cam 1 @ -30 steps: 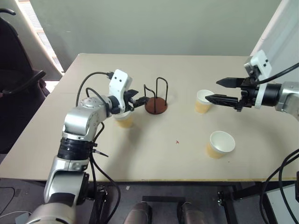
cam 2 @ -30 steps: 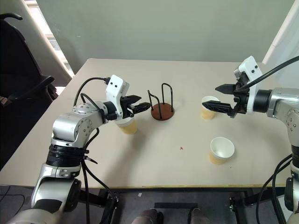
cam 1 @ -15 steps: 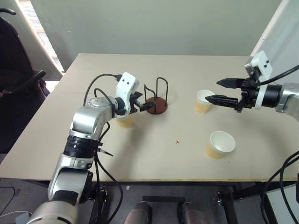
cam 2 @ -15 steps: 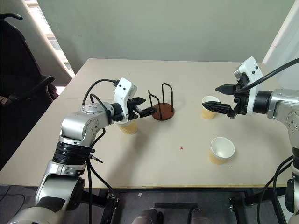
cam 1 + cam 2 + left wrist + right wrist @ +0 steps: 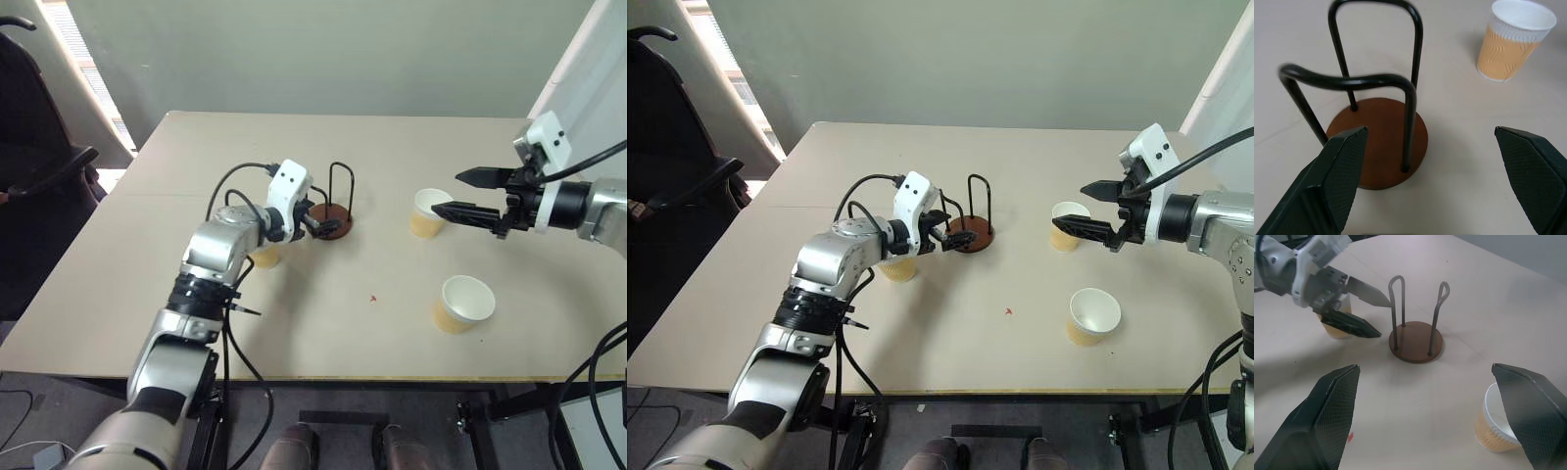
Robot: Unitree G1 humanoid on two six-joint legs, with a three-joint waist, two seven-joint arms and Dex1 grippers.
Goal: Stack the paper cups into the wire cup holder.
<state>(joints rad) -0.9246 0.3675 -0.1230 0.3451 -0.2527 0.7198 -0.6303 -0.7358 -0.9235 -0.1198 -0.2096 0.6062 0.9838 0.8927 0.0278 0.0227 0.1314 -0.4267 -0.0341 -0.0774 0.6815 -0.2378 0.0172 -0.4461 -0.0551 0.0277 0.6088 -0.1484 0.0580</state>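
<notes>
Now, from our left to our right across the table (image 5: 118, 284):
Left cup: we see one of the paper cups (image 5: 898, 266) standing upright, partly hidden behind our left forearm, just beside the holder on its left.
Left gripper: our left gripper (image 5: 954, 235) has its two black fingers spread wide with nothing between them; the tips sit right at the near-left side of the holder, well above its base. Whether they touch the wire we cannot tell.
Holder: the wire cup holder (image 5: 329, 220) stands upright near the middle of the table, a reddish-brown disc with two black wire loops rising from it; no cup is in it. In our left wrist view the loops and disc (image 5: 1382, 142) lie between our fingers, toward the left one.
Middle cup: a second cup (image 5: 428, 212) stands upright well to the right of the holder, open mouth up.
Right gripper: our right gripper (image 5: 462, 194) hangs above the table with jaws apart and empty, one finger beyond that cup and to its right, the other at its right rim; we cannot tell if it touches.
Near cup: the third cup (image 5: 462, 303) stands upright nearer our edge of the table, apart from the second and from both grippers.
</notes>
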